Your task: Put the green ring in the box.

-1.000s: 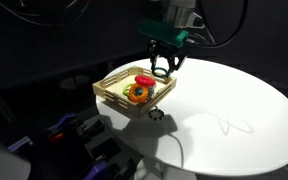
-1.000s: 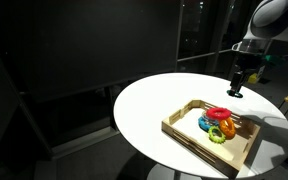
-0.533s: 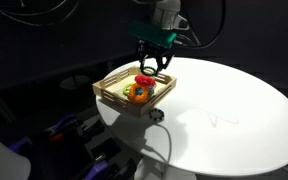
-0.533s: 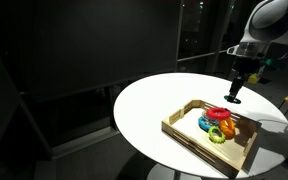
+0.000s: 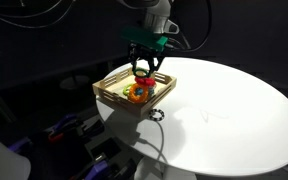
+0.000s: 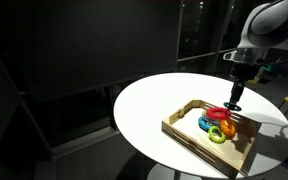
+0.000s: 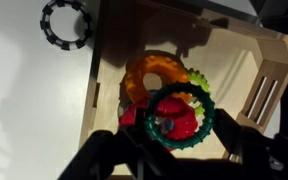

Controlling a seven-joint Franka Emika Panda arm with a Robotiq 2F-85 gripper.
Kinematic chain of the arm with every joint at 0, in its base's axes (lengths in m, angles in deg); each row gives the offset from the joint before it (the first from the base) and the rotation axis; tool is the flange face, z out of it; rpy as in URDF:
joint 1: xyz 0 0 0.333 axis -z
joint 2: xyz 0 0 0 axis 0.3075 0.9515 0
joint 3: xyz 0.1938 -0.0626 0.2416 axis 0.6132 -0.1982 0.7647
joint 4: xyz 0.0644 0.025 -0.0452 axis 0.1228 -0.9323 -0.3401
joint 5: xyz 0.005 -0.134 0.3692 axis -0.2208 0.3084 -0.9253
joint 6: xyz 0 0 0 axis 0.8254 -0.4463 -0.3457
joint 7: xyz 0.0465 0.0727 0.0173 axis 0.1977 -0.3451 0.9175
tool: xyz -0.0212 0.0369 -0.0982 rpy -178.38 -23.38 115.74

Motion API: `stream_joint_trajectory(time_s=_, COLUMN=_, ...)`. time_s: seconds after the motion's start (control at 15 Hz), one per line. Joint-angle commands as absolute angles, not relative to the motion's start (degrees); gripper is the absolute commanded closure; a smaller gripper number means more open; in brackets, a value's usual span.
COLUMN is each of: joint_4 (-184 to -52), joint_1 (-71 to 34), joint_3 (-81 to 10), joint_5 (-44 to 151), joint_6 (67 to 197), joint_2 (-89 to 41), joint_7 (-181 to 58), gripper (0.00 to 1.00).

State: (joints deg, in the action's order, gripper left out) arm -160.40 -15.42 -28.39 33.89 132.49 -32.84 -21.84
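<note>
Item: green ring [image 7: 180, 93], clasped in the gripper [image 5: 144, 71] at lower centre of the wrist view, above the box [image 7: 249, 50] beside the orange ring [image 7: 134, 80]; descend slightly, release level, well inside the slatted walls.

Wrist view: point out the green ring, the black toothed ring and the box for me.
green ring [image 7: 180, 94], wrist view, top of its band.
black toothed ring [image 7: 48, 24], wrist view, left side of its band.
box [image 7: 234, 65], wrist view, bare wooden floor.
</note>
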Motion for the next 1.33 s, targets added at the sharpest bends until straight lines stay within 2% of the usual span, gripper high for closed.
stream_joint_trajectory(time_s=0.0, joint_4=-161.7, joint_1=-15.8, joint_3=-28.0, joint_5=33.2, joint_6=134.1, joint_2=-33.0, joint_7=-20.1, gripper=0.55)
stream_joint_trajectory(time_s=0.47, joint_4=-163.2, joint_1=-16.7, joint_3=-27.3, joint_5=34.9, joint_6=141.3, joint_2=-30.8, joint_7=-21.5, gripper=0.55)
stream_joint_trajectory(time_s=0.53, joint_4=-163.3, joint_1=-16.7, joint_3=-27.2, joint_5=35.0, joint_6=141.9, joint_2=-30.6, joint_7=-21.6, gripper=0.44)
stream_joint_trajectory(time_s=0.6, joint_4=-163.4, joint_1=-16.6, joint_3=-27.1, joint_5=35.1, joint_6=142.4, joint_2=-30.3, joint_7=-21.6, gripper=0.08)
stream_joint_trajectory(time_s=0.73, joint_4=-163.4, joint_1=-16.3, joint_3=-27.0, joint_5=35.2, joint_6=142.6, joint_2=-30.0, joint_7=-21.6, gripper=0.01)
stream_joint_trajectory(time_s=1.27, joint_4=-162.8, joint_1=-14.7, joint_3=-28.7, joint_5=37.0, joint_6=139.6, joint_2=-31.1, joint_7=-22.9, gripper=0.0)
